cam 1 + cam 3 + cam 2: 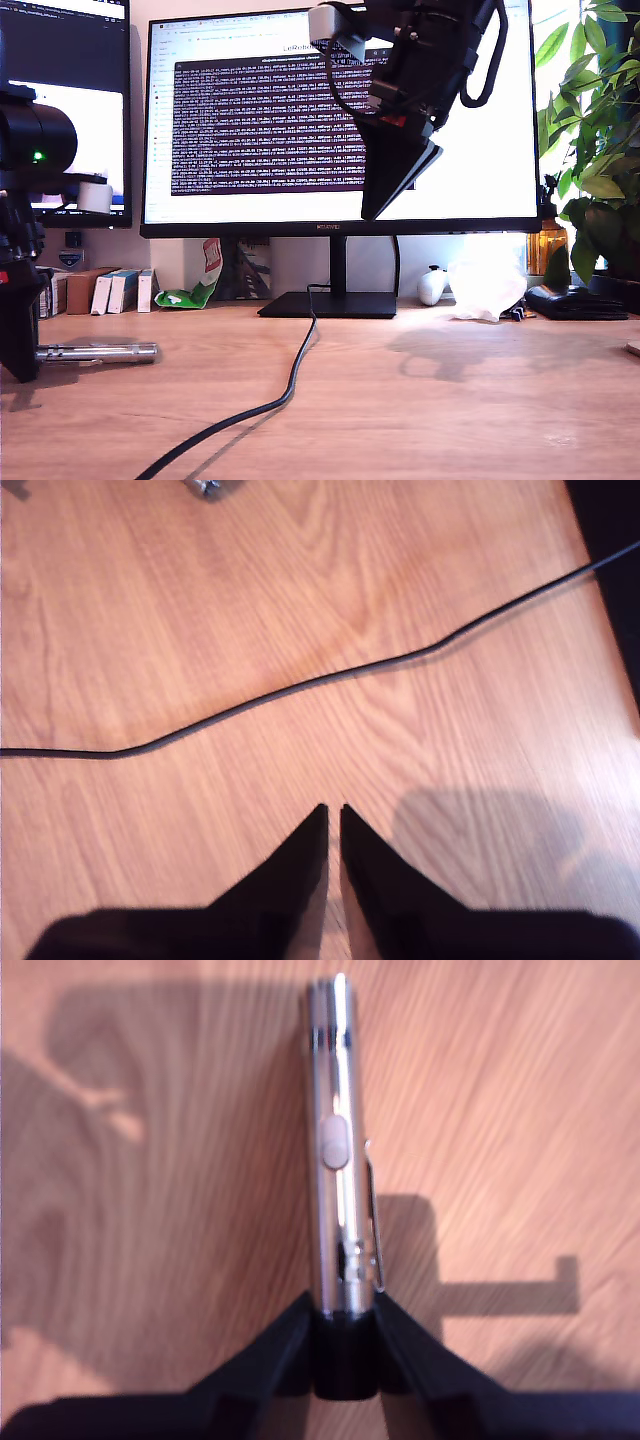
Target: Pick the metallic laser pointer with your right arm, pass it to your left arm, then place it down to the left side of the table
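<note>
The metallic laser pointer (100, 352) lies lengthwise low on the table (450, 400) at the exterior view's left. Its silver body (338, 1160) shows a clip and a pale button. My first gripper (345, 1320) is shut on its black end cap, with a jaw on each side. In the exterior view that gripper (22, 350) is down at table level at the left edge. My second gripper (375, 205) hangs high in front of the monitor, shut on nothing (332, 815). One end of the pointer (205, 486) just shows in the second wrist view.
A black cable (290, 385) runs from the monitor stand (330, 303) across the table toward the front edge. Small boxes (110, 290) stand at the back on the exterior view's left. A white bag (485, 285) and a plant (600, 150) are at its right.
</note>
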Motion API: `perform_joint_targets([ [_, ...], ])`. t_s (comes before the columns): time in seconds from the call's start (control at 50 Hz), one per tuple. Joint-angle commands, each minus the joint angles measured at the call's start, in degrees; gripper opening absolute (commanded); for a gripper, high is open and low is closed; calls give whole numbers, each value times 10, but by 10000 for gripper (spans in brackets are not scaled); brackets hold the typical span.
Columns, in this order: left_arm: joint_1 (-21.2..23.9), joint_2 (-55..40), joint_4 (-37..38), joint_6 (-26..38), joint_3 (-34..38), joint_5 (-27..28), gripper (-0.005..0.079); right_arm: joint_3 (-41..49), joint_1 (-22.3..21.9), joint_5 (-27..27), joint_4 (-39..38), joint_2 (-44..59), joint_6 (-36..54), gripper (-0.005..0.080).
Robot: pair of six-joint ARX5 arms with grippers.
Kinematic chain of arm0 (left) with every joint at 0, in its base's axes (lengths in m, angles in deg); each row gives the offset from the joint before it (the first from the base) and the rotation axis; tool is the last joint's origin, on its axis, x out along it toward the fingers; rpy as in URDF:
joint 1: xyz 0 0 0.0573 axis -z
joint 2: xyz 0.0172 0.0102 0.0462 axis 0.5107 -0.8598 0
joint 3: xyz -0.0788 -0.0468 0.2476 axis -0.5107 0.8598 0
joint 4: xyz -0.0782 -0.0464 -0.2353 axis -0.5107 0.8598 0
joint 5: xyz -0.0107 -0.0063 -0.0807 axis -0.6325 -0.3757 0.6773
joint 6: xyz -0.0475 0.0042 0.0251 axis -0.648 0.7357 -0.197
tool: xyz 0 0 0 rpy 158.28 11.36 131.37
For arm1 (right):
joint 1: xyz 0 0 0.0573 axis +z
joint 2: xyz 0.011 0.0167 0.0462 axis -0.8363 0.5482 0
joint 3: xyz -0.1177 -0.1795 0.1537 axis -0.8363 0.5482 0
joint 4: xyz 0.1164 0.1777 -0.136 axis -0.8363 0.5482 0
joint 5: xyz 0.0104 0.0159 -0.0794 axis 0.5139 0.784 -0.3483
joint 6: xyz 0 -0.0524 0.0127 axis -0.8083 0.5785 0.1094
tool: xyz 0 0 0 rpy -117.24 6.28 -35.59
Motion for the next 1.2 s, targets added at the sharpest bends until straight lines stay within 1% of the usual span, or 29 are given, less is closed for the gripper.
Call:
perform_joint_targets([
  [0.0,0,-7,5,-5,0,-4,173,9,-2,5,-1,3,-1,-12],
  [0.06,0,-7,6,-12,0,-5,274,9,-6,9,1,3,-3,-12],
  [0.1,0,-7,8,-21,0,-5,291,9,-8,11,4,3,-3,-12],
  [0.26,0,4,26,-36,0,-9,291,9,-21,19,8,3,-3,-12],
  [0.46,0,41,53,-36,-15,-12,289,9,-39,19,7,3,-8,-12],
  [0.5,0,52,58,-37,-19,-16,277,9,-43,19,7,3,-12,-12],
  [0.54,0,64,61,-38,-24,-17,230,9,-50,19,8,3,-17,-12],
  [0.58,0,76,61,-38,-28,-18,152,9,-56,19,10,3,-19,-12],
  [0.62,0,91,62,-38,-32,-18,30,9,-64,19,9,3,-28,-12],
  [0.64,0,96,62,-38,-33,-18,-15,9,-67,19,9,3,-32,-12],
  [0.74,0,129,59,-47,-42,-17,-13,9,-83,19,3,3,-56,-12],
  [0.84,0,155,58,-75,-51,9,-13,9,-89,19,-3,3,-90,-12],
  [0.96,0,172,38,-117,-62,21,-13,4,-89,18,-10,3,-104,-10],
  [1.0,-3,175,32,-159,-64,23,-13,4,-89,19,-12,3,-157,-10],
  [1.04,-7,177,28,-200,-64,35,-13,4,-90,20,-14,3,-190,-10],
  [1.1,-16,177,31,-231,-64,70,-13,4,-94,20,-17,3,-208,-10],
  [1.18,-27,177,32,-245,-63,108,-13,4,-103,19,-30,0,-225,-10],
])
